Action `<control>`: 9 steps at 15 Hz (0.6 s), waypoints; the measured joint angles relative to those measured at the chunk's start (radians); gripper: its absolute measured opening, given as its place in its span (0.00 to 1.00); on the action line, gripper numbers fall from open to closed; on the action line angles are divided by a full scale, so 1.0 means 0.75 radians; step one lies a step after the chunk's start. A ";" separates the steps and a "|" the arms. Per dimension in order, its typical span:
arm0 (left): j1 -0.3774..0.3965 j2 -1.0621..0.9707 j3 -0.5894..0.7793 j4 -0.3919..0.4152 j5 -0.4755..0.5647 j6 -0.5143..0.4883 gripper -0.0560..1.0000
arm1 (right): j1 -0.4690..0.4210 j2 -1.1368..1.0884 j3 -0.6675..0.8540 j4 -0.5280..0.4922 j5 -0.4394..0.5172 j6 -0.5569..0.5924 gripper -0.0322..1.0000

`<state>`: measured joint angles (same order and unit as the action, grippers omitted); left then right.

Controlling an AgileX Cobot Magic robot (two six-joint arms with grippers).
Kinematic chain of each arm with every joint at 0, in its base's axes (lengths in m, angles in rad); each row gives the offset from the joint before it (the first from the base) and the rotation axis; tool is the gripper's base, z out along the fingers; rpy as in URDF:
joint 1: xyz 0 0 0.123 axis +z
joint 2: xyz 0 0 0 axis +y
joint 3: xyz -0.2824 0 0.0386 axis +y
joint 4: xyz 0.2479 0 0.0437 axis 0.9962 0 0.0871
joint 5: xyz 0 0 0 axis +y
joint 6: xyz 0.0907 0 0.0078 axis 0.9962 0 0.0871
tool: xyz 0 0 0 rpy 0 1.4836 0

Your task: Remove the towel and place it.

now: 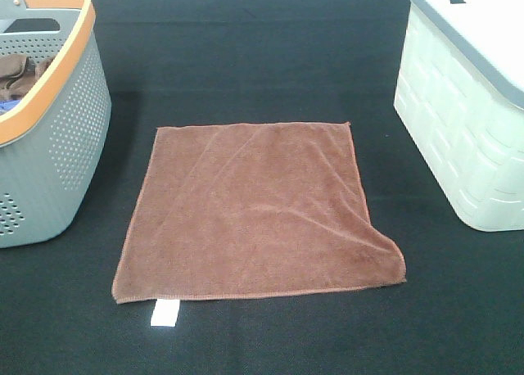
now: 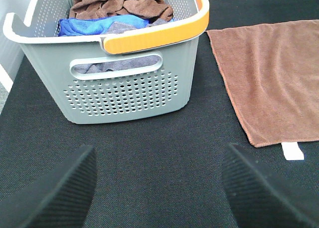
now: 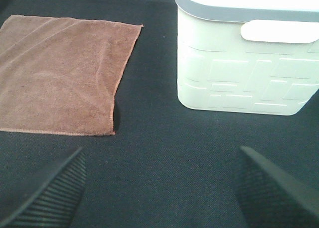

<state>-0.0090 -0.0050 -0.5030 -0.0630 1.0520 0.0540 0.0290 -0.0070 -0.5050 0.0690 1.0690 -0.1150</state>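
Towel (image 1: 258, 211) lies flat; both claws (image 2: 159, 188) (image 3: 159, 188) spread above bare table.

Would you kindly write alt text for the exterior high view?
A brown towel lies spread flat on a black table, its white tag at the near edge. A grey basket stands left, a white bin right.

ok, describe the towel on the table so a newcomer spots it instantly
On the black table, look between the grey perforated basket with the orange rim and the white bin. The brown towel lies spread flat there, a white tag at its near edge; the other cloths are bunched inside the basket.
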 joint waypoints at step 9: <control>0.000 0.000 0.000 0.000 0.000 0.000 0.70 | 0.000 0.000 0.000 0.000 0.000 0.000 0.77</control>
<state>-0.0090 -0.0050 -0.5030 -0.0630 1.0520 0.0540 0.0290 -0.0070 -0.5050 0.0690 1.0690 -0.1150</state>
